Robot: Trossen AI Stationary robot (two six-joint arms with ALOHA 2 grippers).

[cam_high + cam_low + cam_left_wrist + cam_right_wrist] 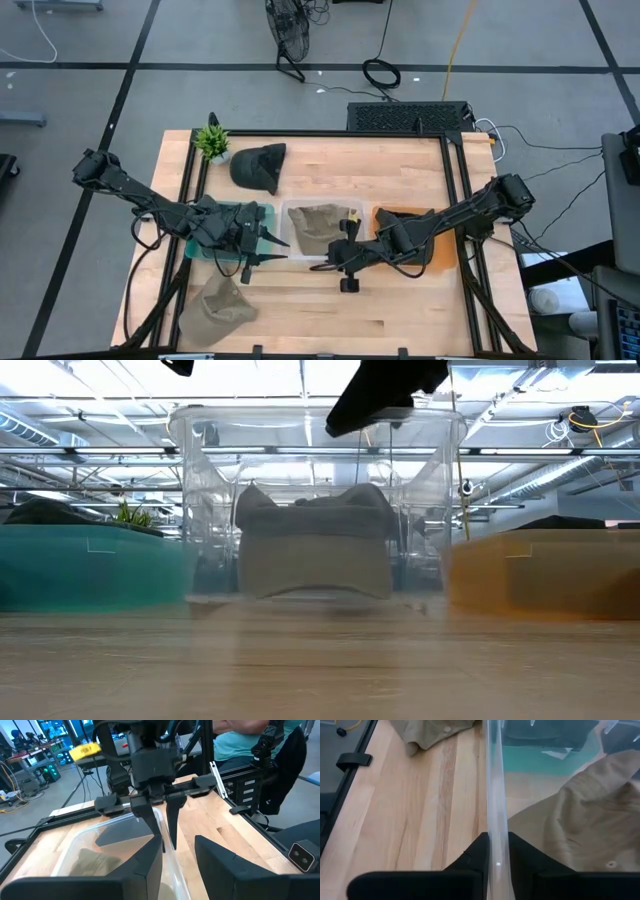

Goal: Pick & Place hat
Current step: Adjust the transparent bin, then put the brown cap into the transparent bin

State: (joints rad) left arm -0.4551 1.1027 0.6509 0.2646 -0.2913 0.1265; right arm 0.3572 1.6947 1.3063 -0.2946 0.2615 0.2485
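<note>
At the centre of the high view, the clear plastic bin (318, 230) sits between a teal bin (215, 233) and an orange bin (415, 240), with a tan fabric hat (322, 222) lying crumpled inside it. The right gripper (495, 851) has its two dark fingers closed on the clear bin's front wall, which runs up the middle of the right wrist view. The left gripper (262, 248) hovers just left of that bin, fingers apart and holding nothing. A second olive hat (216, 303) lies loose at lower left, a dark cap (258, 166) at upper left. The job now looks like steadying or shifting the bin: I'd keep the pinch square on the thin rim, move slowly so it doesn't twist or slip, and keep the left fingers clear of the wall.
</note>
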